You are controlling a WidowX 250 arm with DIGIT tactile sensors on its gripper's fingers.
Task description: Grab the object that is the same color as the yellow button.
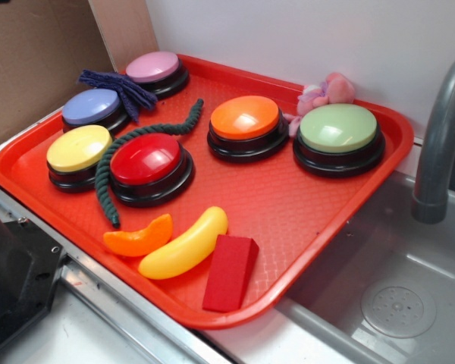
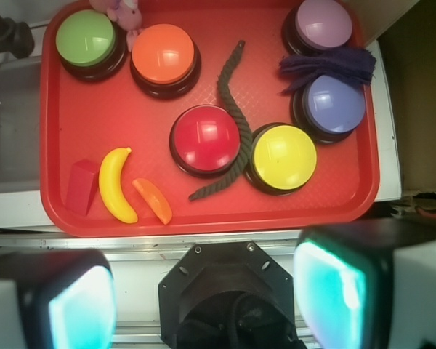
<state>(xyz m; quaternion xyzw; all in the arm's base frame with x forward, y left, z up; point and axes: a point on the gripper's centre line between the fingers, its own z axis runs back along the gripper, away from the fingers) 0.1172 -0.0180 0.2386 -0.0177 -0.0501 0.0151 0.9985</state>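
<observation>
A glossy yellow toy banana (image 1: 184, 244) (image 2: 116, 183) lies near the front edge of the red tray (image 1: 288, 205) (image 2: 203, 211), between an orange slice toy (image 1: 139, 239) (image 2: 152, 200) and a red block (image 1: 230, 271) (image 2: 82, 186). The yellow button (image 1: 79, 152) (image 2: 283, 156) sits at the tray's left in the exterior view. My gripper (image 2: 207, 298) hangs high above the tray's front edge and stands open, with nothing between its fingers (image 2: 80, 305). The exterior view does not show it.
Red (image 1: 146, 164), orange (image 1: 245, 123), green (image 1: 338, 135), blue (image 1: 93, 108) and pink (image 1: 155, 70) buttons share the tray with a green rope (image 1: 110, 171), a purple cloth (image 1: 117, 85) and a pink plush (image 1: 326, 92). A sink and faucet (image 1: 438, 144) lie right.
</observation>
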